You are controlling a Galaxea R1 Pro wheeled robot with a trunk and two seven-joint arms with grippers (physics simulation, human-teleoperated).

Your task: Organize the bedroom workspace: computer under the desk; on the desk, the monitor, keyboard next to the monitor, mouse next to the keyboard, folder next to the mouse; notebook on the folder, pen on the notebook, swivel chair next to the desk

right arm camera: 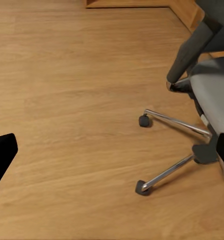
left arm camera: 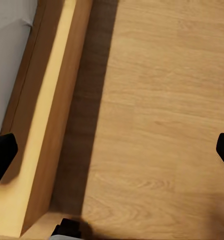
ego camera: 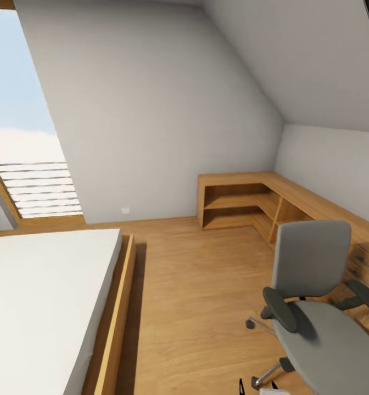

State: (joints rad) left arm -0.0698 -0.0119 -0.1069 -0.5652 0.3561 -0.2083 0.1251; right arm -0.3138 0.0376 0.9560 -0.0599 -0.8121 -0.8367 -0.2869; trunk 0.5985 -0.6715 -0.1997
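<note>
I am looking across the bedroom (ego camera: 168, 109) with its pale sloped walls, a tall window on my left and the oak plank floor (ego camera: 195, 285) running ahead. A white bed (ego camera: 42, 302) in an oak frame lies low on my left, and low oak cabinets (ego camera: 245, 200) wrap the far corner on my right. Both arms hang low with the wrists turned down toward the floor. From the left wrist camera I see the left gripper (left arm camera: 112, 150) spread wide, one dark fingertip at each edge of the frame and only bare planks between them, so it holds nothing; the bed's oak side rail (left arm camera: 47, 110) runs just off one fingertip, with a strip of mattress beyond it. The right gripper (right arm camera: 114, 150) is likewise spread wide and holds nothing, its fingers out at the frame edges above the floor. The swivel chair (ego camera: 316, 307) stands near my right side, close to the right gripper's far finger: grey back and seat, black armrests (ego camera: 280, 310), chrome legs (right arm camera: 174, 122) splayed on casters (right arm camera: 144, 120). No folder is visible on the part of its seat I can see. A small white object sits at the bottom edge of the head view, too cropped to identify.
</note>
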